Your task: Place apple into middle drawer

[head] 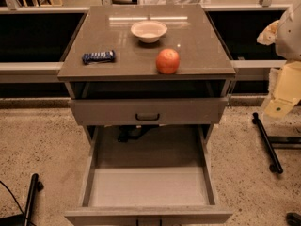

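The apple [167,61], round and orange-red, sits on the grey cabinet top [117,41] near its front right edge. The middle drawer [148,185] is pulled far out below, and its flat grey bottom is bare. My gripper [268,33] hangs at the right edge of the view, to the right of the cabinet and well apart from the apple, well above the height of the cabinet top. The cream arm link [284,91] continues above it.
A white bowl [149,30] stands at the back middle of the top. A blue snack bar [99,56] lies at the front left. The top drawer front with a black handle [147,116] is slightly out. Black legs [266,142] lie on the floor at right, and a black rod [31,197] at left.
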